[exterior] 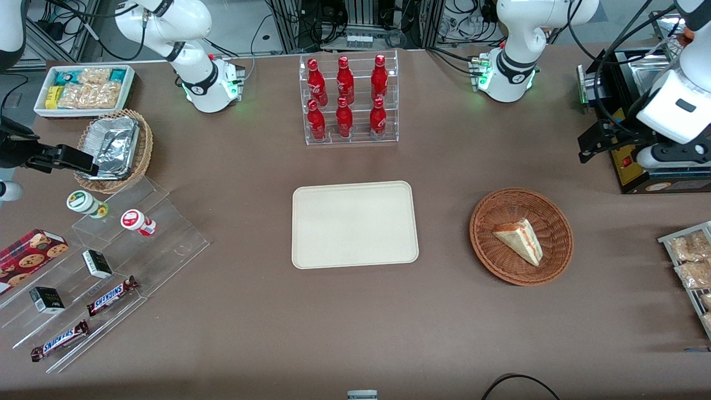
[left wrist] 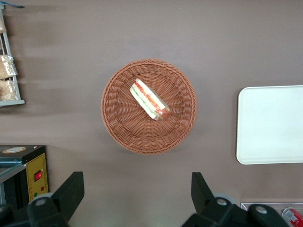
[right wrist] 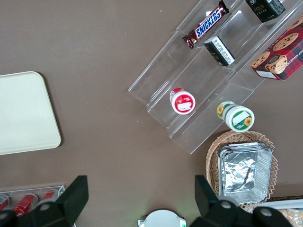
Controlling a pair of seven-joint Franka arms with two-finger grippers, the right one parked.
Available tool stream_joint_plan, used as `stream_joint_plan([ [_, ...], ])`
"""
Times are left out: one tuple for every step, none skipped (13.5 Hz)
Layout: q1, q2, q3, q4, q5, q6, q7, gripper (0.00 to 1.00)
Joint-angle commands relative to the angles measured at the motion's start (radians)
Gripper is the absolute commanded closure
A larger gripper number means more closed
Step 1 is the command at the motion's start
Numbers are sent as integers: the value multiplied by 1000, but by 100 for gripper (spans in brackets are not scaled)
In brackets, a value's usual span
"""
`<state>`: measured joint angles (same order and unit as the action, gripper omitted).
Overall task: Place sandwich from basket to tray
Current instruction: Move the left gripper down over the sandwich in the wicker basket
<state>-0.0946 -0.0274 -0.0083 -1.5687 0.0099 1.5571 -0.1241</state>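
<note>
sandwich (exterior: pixel 520 239) is seen lying inside the basket (exterior: pixel 561 250), wrapped, filling edge up | tray (exterior: pixel 354 224) is set beside the basket, toward the parked arm's end | gripper (left wrist: pixel 137 191) is held high over the basket, fingers (left wrist: pixel 71 189) spread wide, nothing gripped

Hand (left wrist: pixel 135 194) cut off at the wrist view's edge, only two wide-apart black fingers (left wrist: pixel 70 191) showing. Tray (left wrist: pixel 271 124) cropped at one side. Snack rack (exterior: pixel 690 266) partly out of frame.
</note>
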Motion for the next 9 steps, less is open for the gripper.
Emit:
stream_joint_plan([
  [-5,-11,17,13,1,-40,20,0],
  [-5,-12,18,13,1,-44,26,0],
  [-5,-8,18,12,1,-45,27,0],
  [-5,-3,19,9,2,-43,27,0],
  [-5,7,19,1,4,-38,26,0],
  [-5,26,25,-7,2,-38,20,0],
  [-5,36,37,-33,2,-25,18,0],
  [-5,41,40,-69,2,10,18,0],
  [-5,40,42,-129,2,68,8,0],
])
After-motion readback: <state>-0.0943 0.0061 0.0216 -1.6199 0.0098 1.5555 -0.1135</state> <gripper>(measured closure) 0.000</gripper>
